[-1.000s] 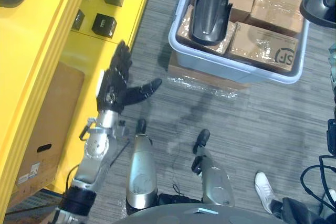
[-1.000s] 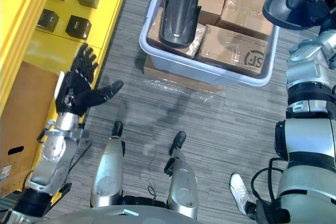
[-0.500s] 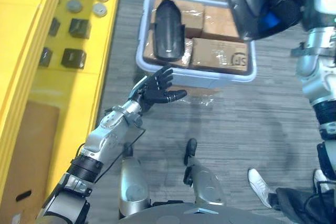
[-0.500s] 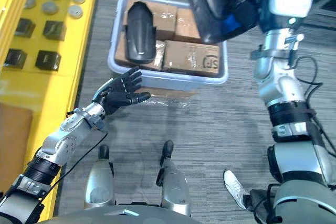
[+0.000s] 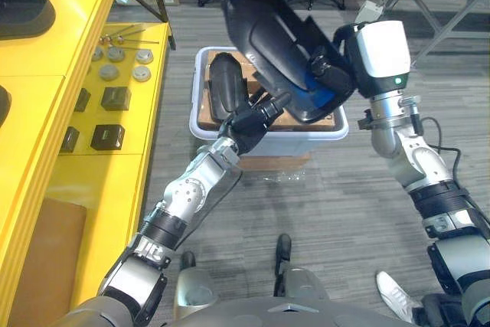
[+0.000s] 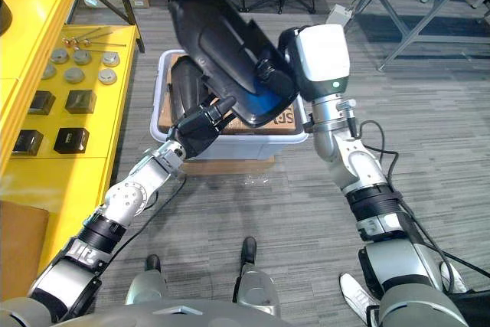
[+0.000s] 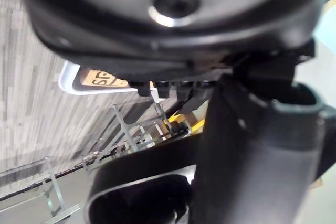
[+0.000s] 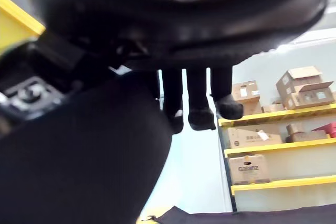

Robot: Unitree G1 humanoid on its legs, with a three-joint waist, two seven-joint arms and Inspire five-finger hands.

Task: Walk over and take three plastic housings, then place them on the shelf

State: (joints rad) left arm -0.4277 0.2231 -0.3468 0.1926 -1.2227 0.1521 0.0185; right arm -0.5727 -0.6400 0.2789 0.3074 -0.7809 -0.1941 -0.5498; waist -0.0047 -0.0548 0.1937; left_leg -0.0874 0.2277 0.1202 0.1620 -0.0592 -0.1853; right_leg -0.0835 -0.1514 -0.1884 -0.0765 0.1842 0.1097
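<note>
While the right hand [image 5: 331, 76] holds one large black plastic housing [image 5: 268, 28] high above the grey bin [image 5: 306, 139] in the left eye view, the left hand [image 5: 249, 119] reaches up under the housing's lower edge with fairly straight fingers. A second housing [image 5: 223, 86] lies in the bin. In the right eye view, the bin's cardboard boxes [image 6: 279, 120] sit beneath the raised shell, and the yellow shelf [image 6: 53, 122] runs along the robot's left with small black blocks [image 6: 80, 101] on it. The left wrist view puts that hand close against the housing's dark surface. The right wrist view shows bent fingers [image 8: 199, 103] beside the housing's rim, which I read as gripping it. To do this step well, the left hand should probably cup the lower edge and steady the shell before it swings toward a bare stretch of shelf.
</note>
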